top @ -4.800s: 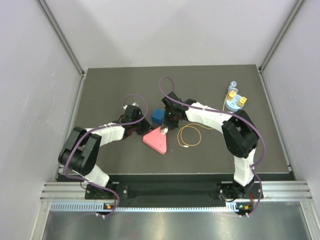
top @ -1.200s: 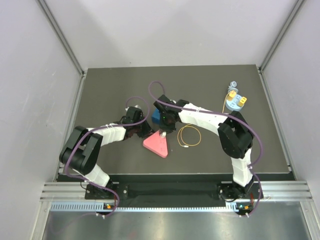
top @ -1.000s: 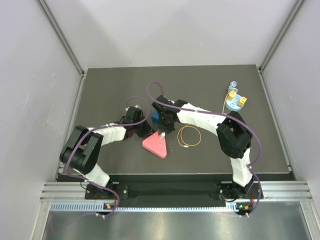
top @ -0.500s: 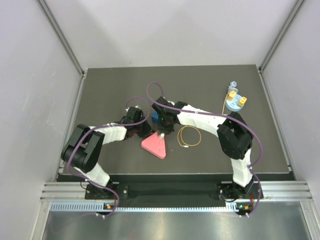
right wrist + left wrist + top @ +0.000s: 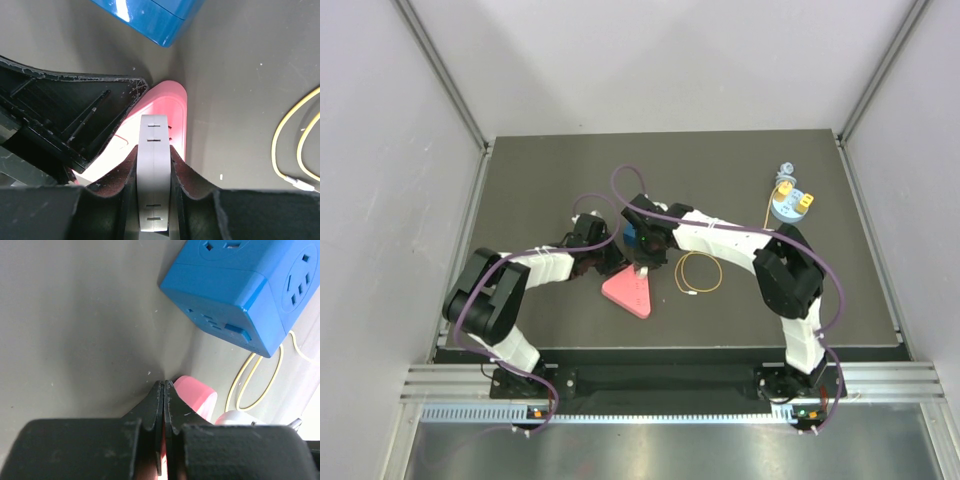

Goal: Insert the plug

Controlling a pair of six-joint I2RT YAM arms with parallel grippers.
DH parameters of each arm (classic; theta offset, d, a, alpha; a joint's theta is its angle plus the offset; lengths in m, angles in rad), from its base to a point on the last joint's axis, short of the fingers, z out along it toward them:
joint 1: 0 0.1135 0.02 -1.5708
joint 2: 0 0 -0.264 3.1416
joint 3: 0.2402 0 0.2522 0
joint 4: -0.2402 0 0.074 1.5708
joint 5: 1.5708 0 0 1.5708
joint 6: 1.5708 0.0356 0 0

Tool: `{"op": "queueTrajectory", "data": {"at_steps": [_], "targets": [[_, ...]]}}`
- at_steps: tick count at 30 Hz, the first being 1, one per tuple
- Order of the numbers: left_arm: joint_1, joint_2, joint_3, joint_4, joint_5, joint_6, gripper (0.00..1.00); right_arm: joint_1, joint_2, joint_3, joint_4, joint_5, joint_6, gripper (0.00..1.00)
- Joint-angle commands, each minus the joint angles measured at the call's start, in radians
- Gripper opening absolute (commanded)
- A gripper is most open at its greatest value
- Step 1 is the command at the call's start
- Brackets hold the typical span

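Observation:
A tiny yellow block on a thin yellow cable rests on a round pale-blue stand (image 5: 788, 210) at the back right, far from both grippers. My right gripper (image 5: 154, 150) is shut on the plug, a flat white piece with small slots (image 5: 154, 175), held just above one corner of a pink triangular block (image 5: 172, 115). My left gripper (image 5: 164, 385) is shut with nothing between its fingers, its tips at the pink block's (image 5: 196, 394) edge. In the top view both grippers meet at the pink block (image 5: 628, 292).
A blue socket cube (image 5: 235, 285) stands just beyond the pink block, mostly hidden under the right wrist in the top view (image 5: 631, 234). A loose coil of yellow cable (image 5: 698, 270) lies right of the pink block. A second yellow block (image 5: 803, 203) sits on the stand.
The right gripper has edged left and lower with the white piece. The pink block has shifted slightly left and nearer. The left gripper stays shut beside it.

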Motion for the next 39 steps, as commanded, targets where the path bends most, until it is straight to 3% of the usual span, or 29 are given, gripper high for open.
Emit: {"op": "queueTrajectory", "data": {"at_steps": [1, 12, 17, 21, 23, 25, 31, 39], "targets": [[-0.027, 0.012, -0.019, 0.031, 0.058, -0.015, 0.0, 0.023, 0.049, 0.067, 0.04, 0.018, 0.015, 0.0], [-0.03, 0.026, -0.037, 0.055, 0.066, -0.03, 0.0, 0.036, 0.112, 0.13, -0.037, 0.017, 0.024, 0.0], [-0.027, 0.008, 0.003, -0.018, 0.023, 0.017, 0.01, 0.036, 0.092, 0.119, -0.058, 0.061, 0.029, 0.0], [-0.007, -0.024, 0.114, -0.217, -0.063, 0.077, 0.14, 0.033, 0.082, 0.113, -0.06, 0.061, 0.017, 0.0], [0.03, -0.046, 0.138, -0.256, -0.072, 0.085, 0.31, 0.034, 0.08, 0.113, -0.057, 0.058, 0.015, 0.0], [0.073, -0.064, 0.161, -0.303, -0.066, 0.098, 0.37, 0.033, 0.077, 0.107, -0.052, 0.057, 0.014, 0.0], [0.17, -0.121, 0.187, -0.429, -0.1, 0.18, 0.37, 0.033, 0.074, 0.098, -0.043, 0.057, 0.011, 0.0], [0.176, -0.291, 0.046, -0.412, 0.024, 0.244, 0.45, 0.033, 0.086, 0.107, -0.048, 0.052, 0.006, 0.0]]}}
